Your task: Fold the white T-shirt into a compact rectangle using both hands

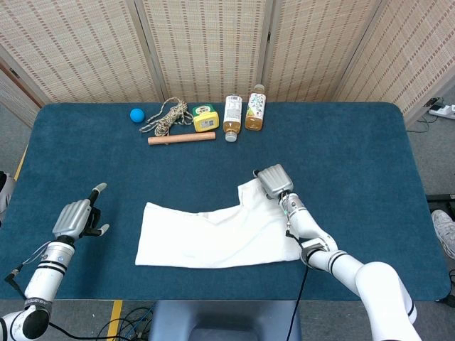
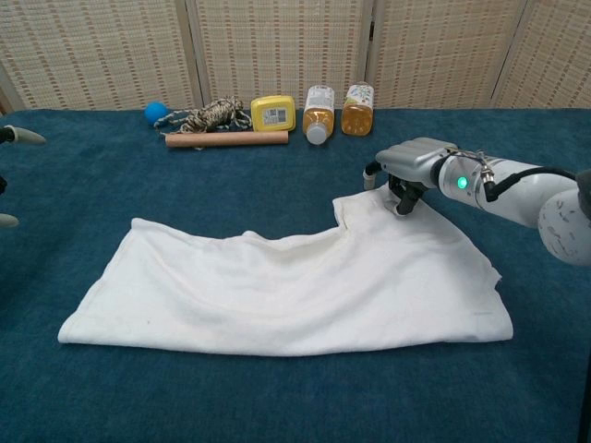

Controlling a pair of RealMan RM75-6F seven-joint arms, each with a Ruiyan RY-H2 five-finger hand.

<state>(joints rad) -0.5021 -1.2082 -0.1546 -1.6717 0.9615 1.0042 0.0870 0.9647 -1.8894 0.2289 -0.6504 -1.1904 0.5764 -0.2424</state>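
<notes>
The white T-shirt (image 1: 213,238) lies flat on the blue table (image 1: 355,163), partly folded into a wide band with a taller part at its right; the chest view shows the same T-shirt (image 2: 295,286). My right hand (image 1: 274,181) rests on the shirt's far right corner, palm down. In the chest view the right hand (image 2: 416,161) has its thumb on the cloth while the fingers bend down at the left; a hold on the cloth does not show. My left hand (image 1: 75,219) hovers well left of the shirt, fingers apart, holding nothing.
Along the table's far edge lie a blue ball (image 1: 136,114), a coil of rope (image 1: 166,116), a wooden stick (image 1: 181,138), a yellow box (image 1: 205,118) and two drink bottles (image 1: 232,117) (image 1: 255,111). Woven screens stand behind the table.
</notes>
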